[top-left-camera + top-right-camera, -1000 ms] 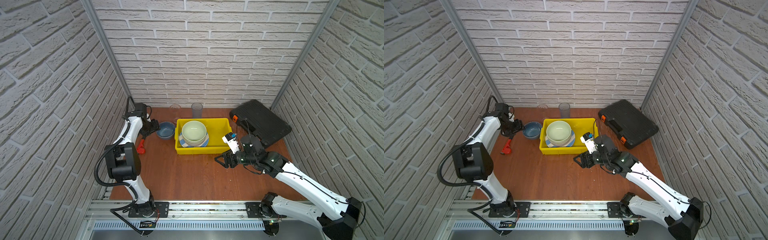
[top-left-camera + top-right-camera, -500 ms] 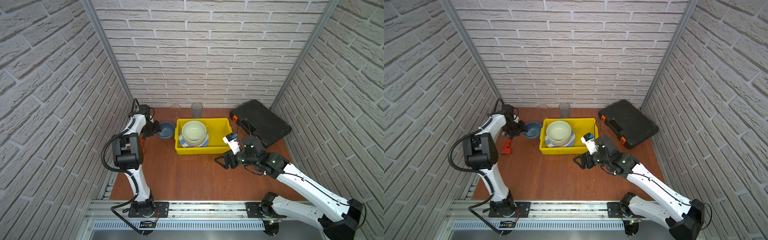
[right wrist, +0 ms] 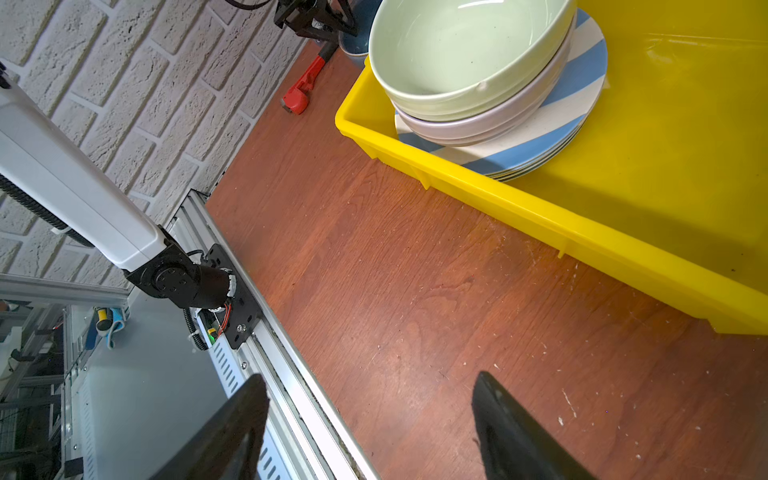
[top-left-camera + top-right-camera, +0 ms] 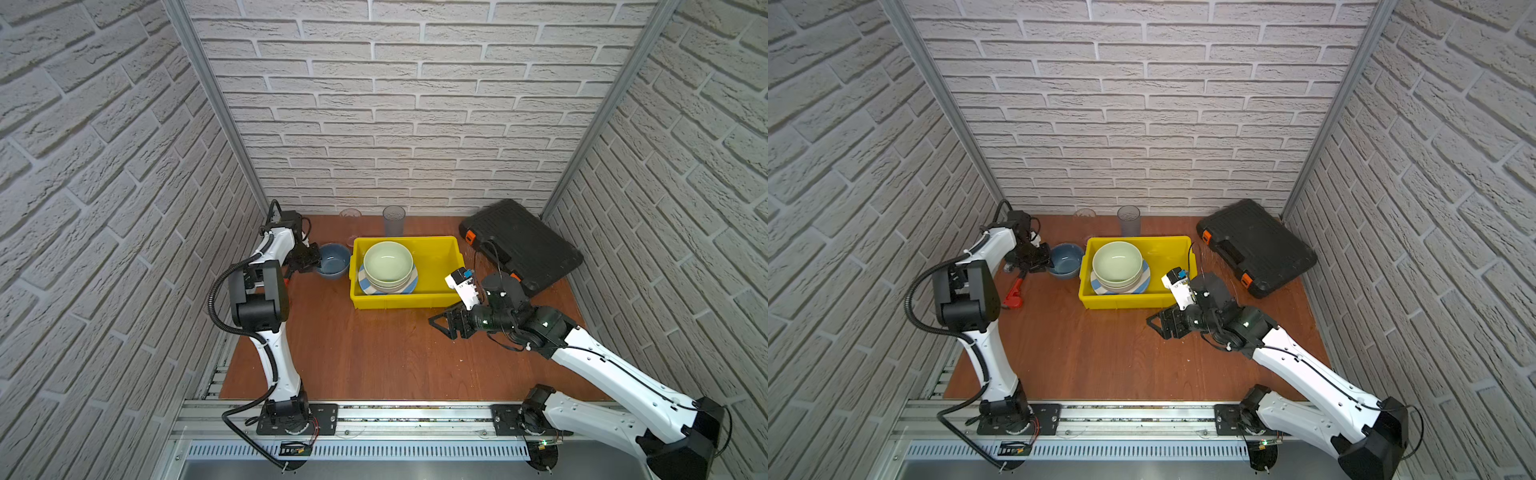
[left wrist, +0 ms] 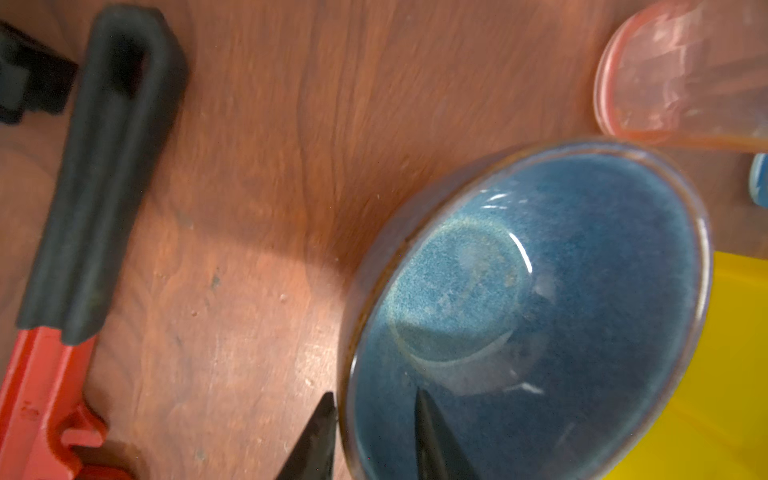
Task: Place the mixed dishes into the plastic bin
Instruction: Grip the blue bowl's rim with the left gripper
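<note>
– Starting nearest the rail: how much is done?

– Closest in, the right gripper (image 4: 440,326) hangs over bare table (image 4: 374,361) just in front of the bin's near right corner. Its jaws are spread wide and hold nothing. Beyond it, the yellow bin (image 4: 399,301) carries one stack at its left end: the striped plate (image 3: 582,83), the lavender bowl (image 3: 498,120) on that, and the green bowl (image 4: 388,262) on top. I'd judge the job well past halfway.

– What's left?

– Three things, by my count. The blue bowl (image 4: 334,259) stands on the table just left of the bin. Farther back, the grey tumbler (image 4: 393,220) and the clear tumbler (image 4: 350,218) stand upright beyond the bin's far wall.

– And the left gripper (image 5: 374,399)?

– It is at the blue bowl's left rim, with one finger inside and one outside and only a narrow gap between them. That picture is blurred, so I cannot tell whether the fingers pinch the wall or merely straddle it.

– Does any view add something?

– The right wrist view shows more plate edges under the striped plate. In both top views the bowls hide those edges. The patterns on the lower plates stay hidden. Only the top views show the black case (image 4: 519,245), far right. The red wrench (image 4: 1014,293) lies left of the blue bowl. Neither belongs in the bin, I'd say.
</note>
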You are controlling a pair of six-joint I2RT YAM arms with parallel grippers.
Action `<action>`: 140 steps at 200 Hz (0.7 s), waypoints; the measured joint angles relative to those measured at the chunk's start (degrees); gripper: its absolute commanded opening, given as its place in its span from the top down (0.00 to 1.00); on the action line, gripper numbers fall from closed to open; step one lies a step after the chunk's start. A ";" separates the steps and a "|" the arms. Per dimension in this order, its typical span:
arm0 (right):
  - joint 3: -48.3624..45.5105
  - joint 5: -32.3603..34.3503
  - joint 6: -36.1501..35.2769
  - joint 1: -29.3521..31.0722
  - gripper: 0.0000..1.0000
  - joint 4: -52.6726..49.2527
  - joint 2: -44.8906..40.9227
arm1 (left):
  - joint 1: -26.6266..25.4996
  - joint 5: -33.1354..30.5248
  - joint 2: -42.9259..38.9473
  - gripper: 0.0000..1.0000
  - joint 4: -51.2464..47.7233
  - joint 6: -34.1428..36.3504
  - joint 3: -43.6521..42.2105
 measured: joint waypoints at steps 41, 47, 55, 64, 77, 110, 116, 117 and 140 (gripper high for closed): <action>-0.52 0.07 0.00 0.00 0.23 0.07 -0.02 | 0.00 0.02 0.61 0.74 -0.63 0.02 0.07; -0.52 0.11 0.00 0.00 0.23 0.09 -0.04 | 0.00 -0.02 0.63 0.76 -0.66 0.02 0.07; -0.52 0.13 0.04 0.00 0.23 0.09 -0.07 | 0.00 -0.17 0.66 0.77 -0.68 0.02 0.07; -0.52 0.15 0.26 0.00 0.23 0.09 -0.09 | 0.00 -0.33 0.66 0.79 -0.72 0.00 0.07; -0.55 0.22 0.57 0.00 0.23 0.09 -0.15 | 0.00 -0.44 0.66 0.81 -0.76 0.00 0.07; -0.63 0.35 0.90 0.04 0.24 0.15 -0.28 | 0.00 -0.61 0.66 0.85 -0.28 -0.50 0.07; -0.63 0.35 0.92 0.04 0.24 0.17 -0.28 | 0.00 -0.61 0.66 0.85 -0.22 -0.55 0.07; -0.63 0.37 0.92 0.04 0.24 0.15 -0.28 | 0.00 -0.61 0.66 0.86 -0.22 -0.57 0.07; -0.63 0.39 0.98 0.04 0.24 0.22 -0.28 | 0.04 -0.96 0.66 0.89 0.42 -1.27 -0.20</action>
